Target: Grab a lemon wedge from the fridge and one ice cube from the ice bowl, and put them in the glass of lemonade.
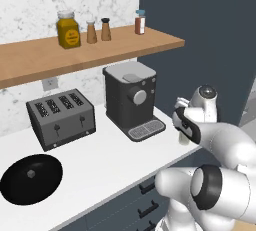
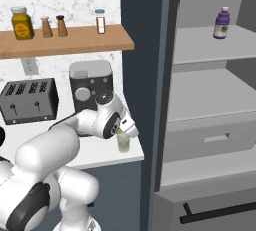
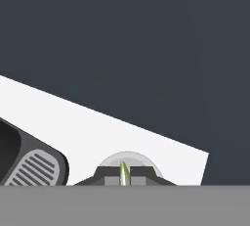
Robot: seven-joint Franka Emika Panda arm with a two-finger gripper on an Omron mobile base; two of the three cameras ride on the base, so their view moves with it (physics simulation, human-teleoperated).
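The gripper [image 3: 125, 175] is pinched tight on the lemon wedge [image 3: 124, 173], a thin yellow-green sliver seen edge-on between the two dark fingertips in the hand view; directly beyond the tips sits the round rim of the glass [image 3: 128, 158], so the wedge hangs just over its mouth; whether it touches the rim or the liquid cannot be told.

In the right base view the gripper [image 2: 123, 129] points down over the glass [image 2: 123, 143], which stands on the white counter [image 2: 107, 151] near its right end; the fridge [image 2: 145, 75] rises just to the right of the gripper, its door open on pale shelves, with a purple bottle [image 2: 221, 23] on an upper shelf well above and to the right.

In the left base view the gripper [image 1: 183, 134] hides most of the glass [image 1: 184, 140]; the coffee machine [image 1: 131, 100] stands near, to its left; the toaster [image 1: 61, 117] is farther left; a black round lid [image 1: 31, 178] lies well apart at the far left; a wooden shelf [image 1: 30, 57] with jars and shakers runs above.
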